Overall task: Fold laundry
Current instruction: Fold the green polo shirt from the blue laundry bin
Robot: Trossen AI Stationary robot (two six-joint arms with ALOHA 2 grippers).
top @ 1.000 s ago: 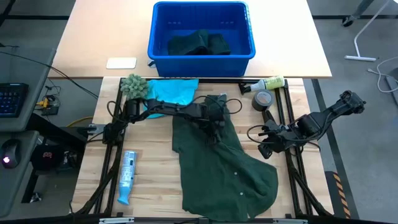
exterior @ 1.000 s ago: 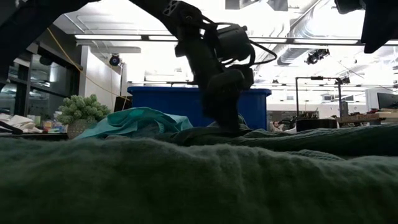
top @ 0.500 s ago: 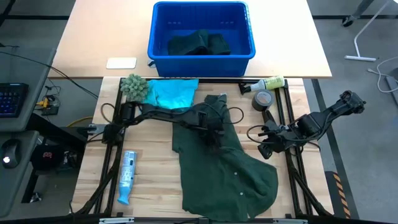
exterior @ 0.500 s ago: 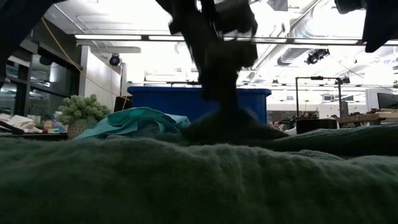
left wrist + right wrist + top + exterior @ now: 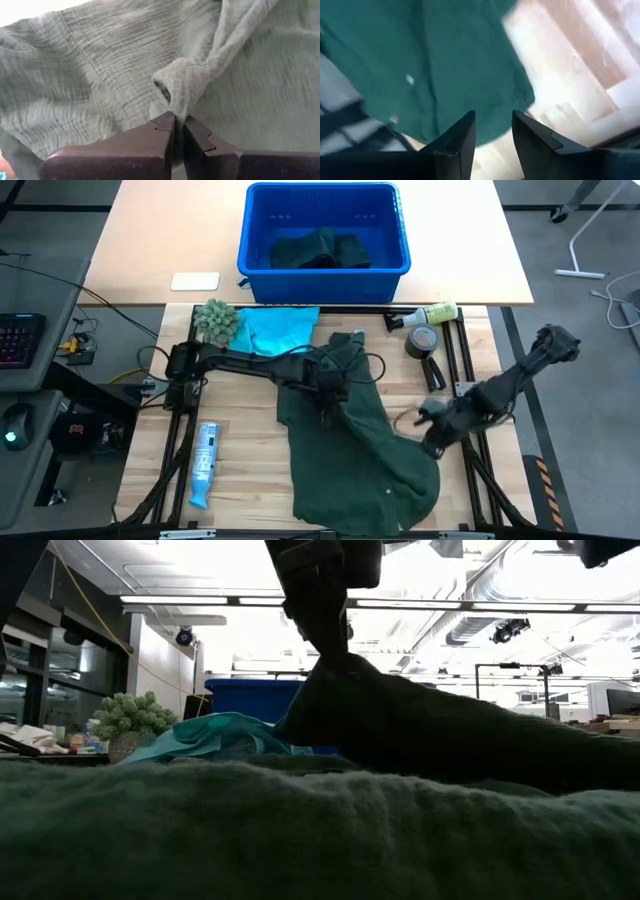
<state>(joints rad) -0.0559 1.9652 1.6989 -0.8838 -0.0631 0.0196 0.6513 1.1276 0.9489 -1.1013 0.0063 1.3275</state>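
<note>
Left gripper [image 5: 328,392], at centre frame in the high view, pinches a raised fold of the dark green shirt [image 5: 355,450], fingers closed tight on the cloth. Right gripper [image 5: 432,438], fingers parted and holding nothing, hovers at the shirt's right edge, lower right. Folding looks barely begun: the shirt lies rumpled and spread, the turquoise garment [image 5: 277,328] sits bunched above it, and more dark laundry [image 5: 320,250] waits in the blue bin [image 5: 324,268].
</note>
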